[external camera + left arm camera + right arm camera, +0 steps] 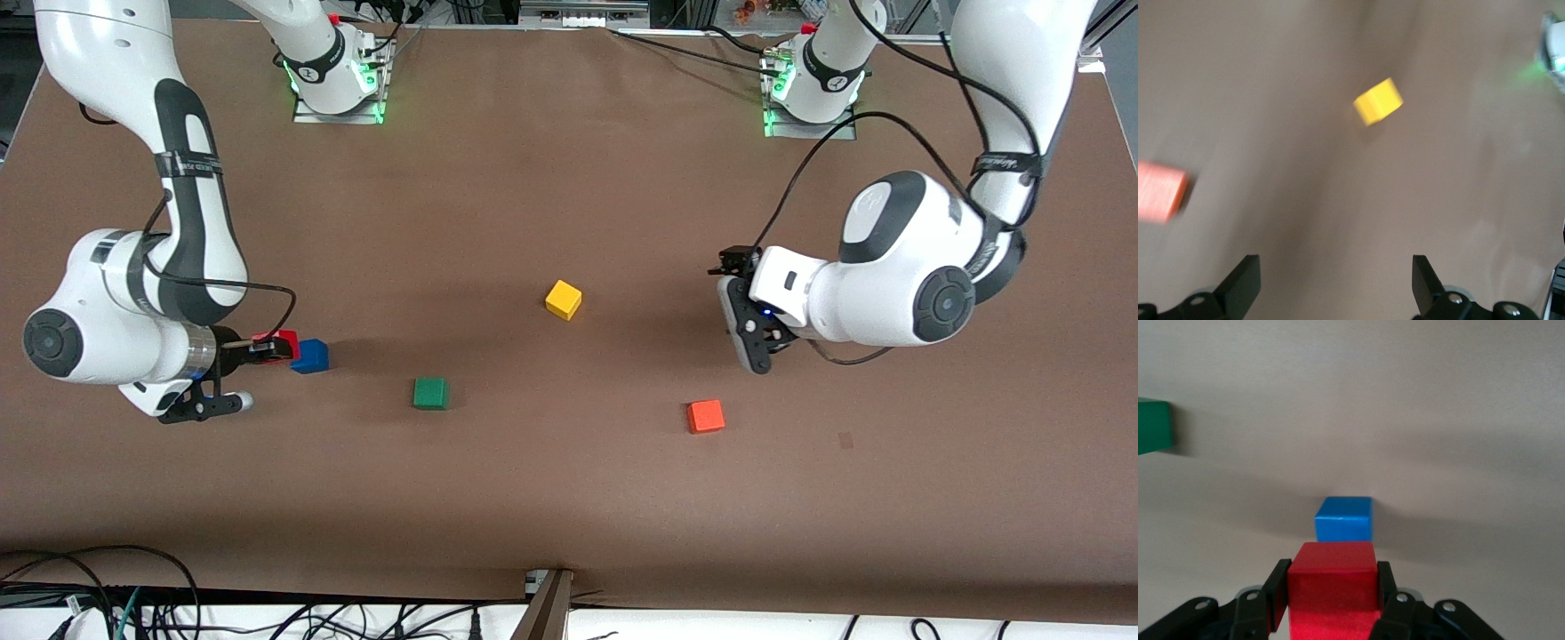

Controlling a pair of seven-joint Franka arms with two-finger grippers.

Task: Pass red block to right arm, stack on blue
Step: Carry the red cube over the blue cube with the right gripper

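The matte orange-red cube [705, 416] lies flat; the right gripper [274, 350] clamps the red block [286, 340] beside the blue cube [310, 356], while the left gripper [745, 331] gapes empty.

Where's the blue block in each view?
Front view: blue block toward the right arm's end of the table, just past the red block held in the right gripper.
Left wrist view: not in it.
Right wrist view: blue block on the table ahead of the gripped red block.
Shared landmark: green block.

My right gripper [277, 349] holds the red block [286, 341] well above the table at mid-left of the frame, just beside the blue block [310, 356].
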